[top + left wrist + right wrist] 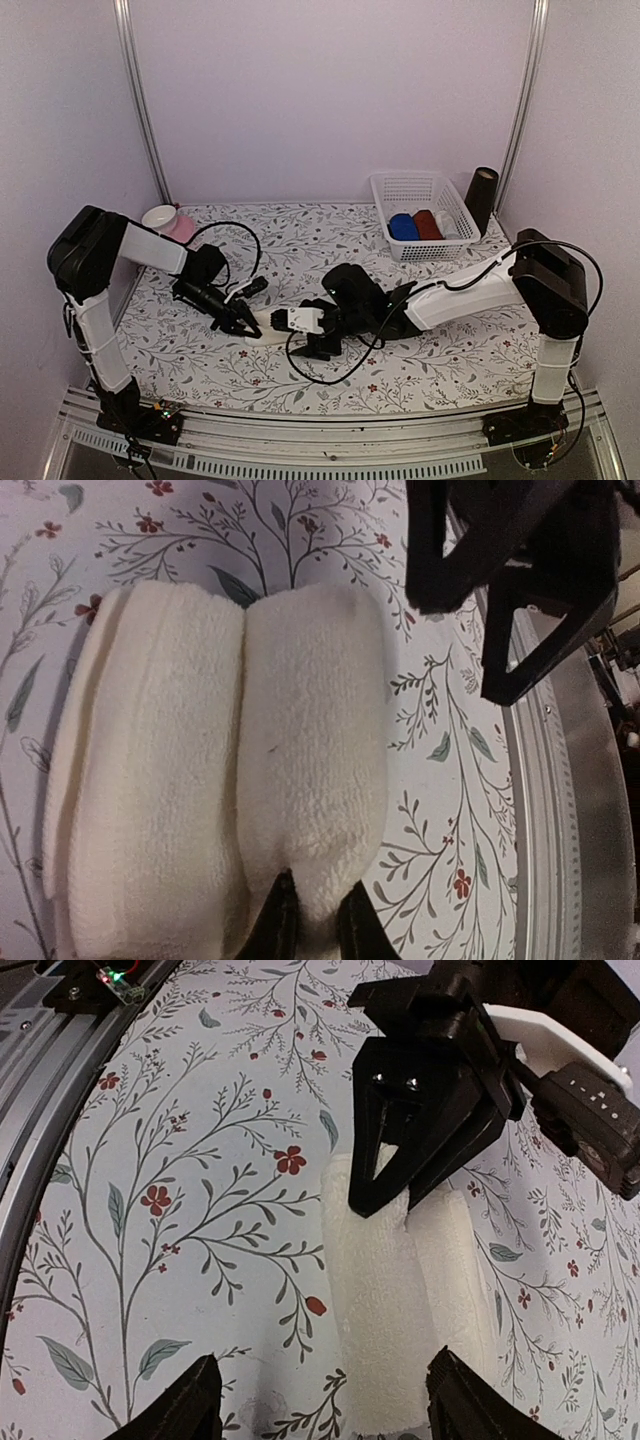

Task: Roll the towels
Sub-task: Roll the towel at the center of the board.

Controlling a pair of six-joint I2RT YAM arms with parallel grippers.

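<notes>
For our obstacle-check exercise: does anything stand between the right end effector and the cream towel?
Nothing visible does. The open right end effector faces the cream towel directly; the left end effector pinches only its far end.

Soft, even light (edges slightly blurred).

Cream towel (200, 780) partly off-frame below
</notes>
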